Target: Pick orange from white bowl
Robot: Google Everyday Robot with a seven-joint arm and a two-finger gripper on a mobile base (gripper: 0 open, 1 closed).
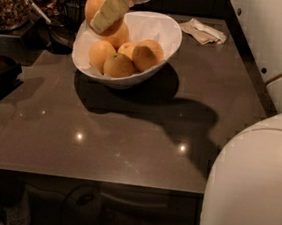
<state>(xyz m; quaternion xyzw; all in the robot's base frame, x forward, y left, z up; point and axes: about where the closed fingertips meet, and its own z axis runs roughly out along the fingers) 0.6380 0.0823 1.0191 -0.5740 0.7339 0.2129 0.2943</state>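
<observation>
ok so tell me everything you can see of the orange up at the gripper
The orange is round, smooth and deep orange, with a dull sheen. It sits high over the far left rim of the white bowl, above the other fruits. The gripper grips it from above: one pale finger slants across its front and hides its right side, while the other finger is out of sight behind it.
</observation>
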